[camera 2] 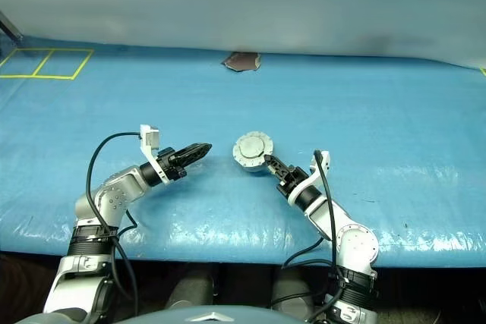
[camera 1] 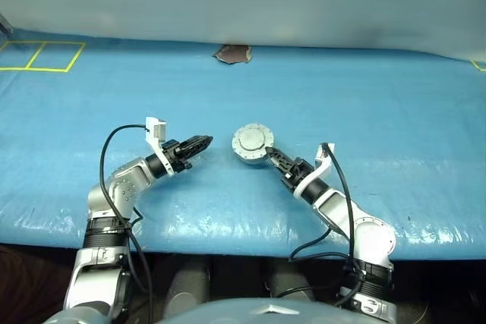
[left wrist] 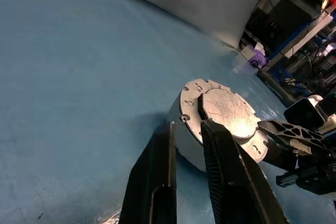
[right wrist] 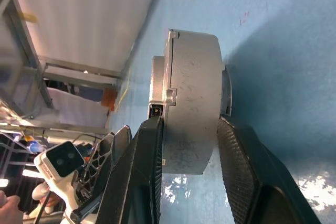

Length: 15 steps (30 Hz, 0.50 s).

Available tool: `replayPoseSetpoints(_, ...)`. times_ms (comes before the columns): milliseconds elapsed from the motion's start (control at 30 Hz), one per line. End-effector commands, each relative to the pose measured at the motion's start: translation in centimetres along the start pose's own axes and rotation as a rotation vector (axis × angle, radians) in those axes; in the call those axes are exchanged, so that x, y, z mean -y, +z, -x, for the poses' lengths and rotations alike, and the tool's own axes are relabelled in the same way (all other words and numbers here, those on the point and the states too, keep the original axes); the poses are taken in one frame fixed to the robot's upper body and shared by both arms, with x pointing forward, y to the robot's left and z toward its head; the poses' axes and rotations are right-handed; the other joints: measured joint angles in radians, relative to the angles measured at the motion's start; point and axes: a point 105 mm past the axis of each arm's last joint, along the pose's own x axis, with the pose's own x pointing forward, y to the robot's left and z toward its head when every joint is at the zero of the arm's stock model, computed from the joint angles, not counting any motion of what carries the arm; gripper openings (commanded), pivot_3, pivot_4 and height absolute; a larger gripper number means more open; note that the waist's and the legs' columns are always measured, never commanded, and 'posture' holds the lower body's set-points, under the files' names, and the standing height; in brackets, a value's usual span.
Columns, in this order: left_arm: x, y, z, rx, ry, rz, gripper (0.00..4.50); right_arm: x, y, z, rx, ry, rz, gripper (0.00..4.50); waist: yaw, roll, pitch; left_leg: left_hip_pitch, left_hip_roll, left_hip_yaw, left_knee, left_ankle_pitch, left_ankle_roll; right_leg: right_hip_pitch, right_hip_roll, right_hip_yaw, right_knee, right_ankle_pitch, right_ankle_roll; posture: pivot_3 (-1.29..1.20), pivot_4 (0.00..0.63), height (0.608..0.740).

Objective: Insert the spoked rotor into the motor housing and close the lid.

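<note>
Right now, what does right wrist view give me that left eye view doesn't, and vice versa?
Right wrist view: the right gripper's fingers straddle the motor housing top to bottom, one on the lid side, one under the base; the lid sits closed on it.

Left eye view: the left gripper sits apart from the housing, with bare blue table between them. A brown scrap lies at the far edge.

Both: housing, right gripper at it, left gripper, blue table.

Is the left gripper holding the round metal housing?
No: the left gripper hangs clear beside the housing, while the right gripper straddles it.
</note>
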Motion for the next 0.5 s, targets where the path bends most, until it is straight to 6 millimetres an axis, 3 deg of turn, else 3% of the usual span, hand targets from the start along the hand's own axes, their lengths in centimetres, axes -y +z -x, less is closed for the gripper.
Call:
replayPoseSetpoints(33, 0.9, 1.7, -0.2, 0.109, -0.051, 0.104, 2.28, -4.5, 2.2, -0.5, 0.09, 0.182, 0.033, 1.24, 0.0, 0.0, 0.0, 0.0, 0.0, 0.0, 0.0, 0.0, 0.0, 0.0, 0.0, 0.0, 0.0, 0.0, 0.0, 0.0, 0.15, 0.74)
replayPoseSetpoints(233, 1.3, 1.8, -0.4, 0.157, -0.071, 0.24, 4.33, -6.0, 3.2, -0.5, 0.128, 0.246, 0.037, 1.24, 0.0, 0.0, 0.0, 0.0, 0.0, 0.0, 0.001, 0.0, 0.0, 0.0, 0.0, 0.0, 0.0, 0.0, 0.001, 0.0, 0.15, 0.74)
replayPoseSetpoints(500, 2.7, 1.5, -1.1, 0.139, -0.168, 0.44, 4.46, -8.6, 1.9, -0.6, 0.084, 0.321, 0.083, 1.24, -0.002, 0.0, 0.0, 0.0, 0.0, 0.0, 0.002, 0.0, 0.0, 0.001, 0.001, 0.0, 0.001, 0.001, 0.001, 0.0, 0.15, 0.74)
